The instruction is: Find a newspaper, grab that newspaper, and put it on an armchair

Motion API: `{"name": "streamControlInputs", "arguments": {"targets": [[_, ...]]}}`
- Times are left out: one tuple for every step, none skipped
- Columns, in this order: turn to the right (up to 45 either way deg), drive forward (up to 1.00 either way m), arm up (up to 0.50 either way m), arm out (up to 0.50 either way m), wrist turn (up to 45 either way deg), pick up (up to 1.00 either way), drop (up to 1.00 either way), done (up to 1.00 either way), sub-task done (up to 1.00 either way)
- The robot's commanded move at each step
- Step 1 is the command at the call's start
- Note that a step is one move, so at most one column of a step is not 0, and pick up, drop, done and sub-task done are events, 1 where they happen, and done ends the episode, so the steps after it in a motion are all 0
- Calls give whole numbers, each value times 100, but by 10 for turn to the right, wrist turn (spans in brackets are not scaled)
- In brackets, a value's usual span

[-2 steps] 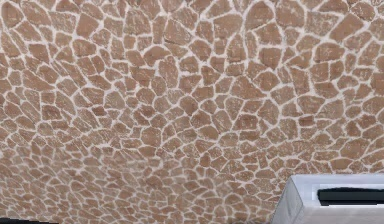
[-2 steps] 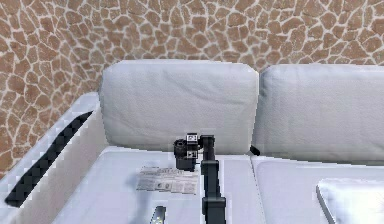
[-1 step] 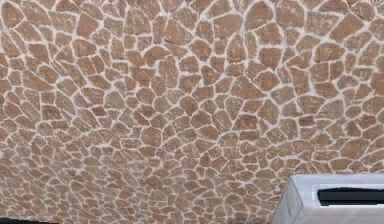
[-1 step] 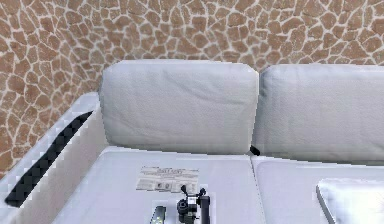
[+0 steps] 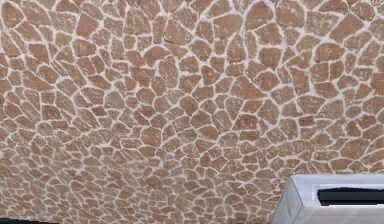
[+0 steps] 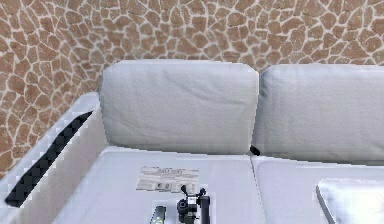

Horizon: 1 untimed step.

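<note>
1. Forward view: a wall (image 5: 180, 100) of irregular brown stones with pale mortar lines spans the picture. At the bottom right corner is the end of a white sofa arm (image 5: 335, 195) with a dark strip along it.
2. Arm side view: a white sofa (image 6: 310, 120) stands against the same stone wall. It has two plump back cushions (image 6: 178, 105) side by side above a flat seat.
3. At this view's left, the sofa arm carries a long dark strip along its top.
4. The newspaper (image 6: 172, 179) — a flat, pale sheet with grey print — lies on the left seat cushion (image 6: 110, 190), in front of the left back cushion.
5. The gripper (image 6: 190, 205) is a small dark shape at the bottom edge, just below the newspaper in the picture. I cannot tell whether it touches the paper.
6. I cannot tell the state of its fingers, nor whether it holds anything — the newspaper rests on the seat right by it.
7. A pale cushion (image 6: 352, 200) lies on the right side of the seat, at the lower right.
</note>
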Motion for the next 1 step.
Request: {"name": "streamControlInputs", "arguments": {"targets": [[0, 0, 10, 0, 0, 0, 0, 0, 0]]}}
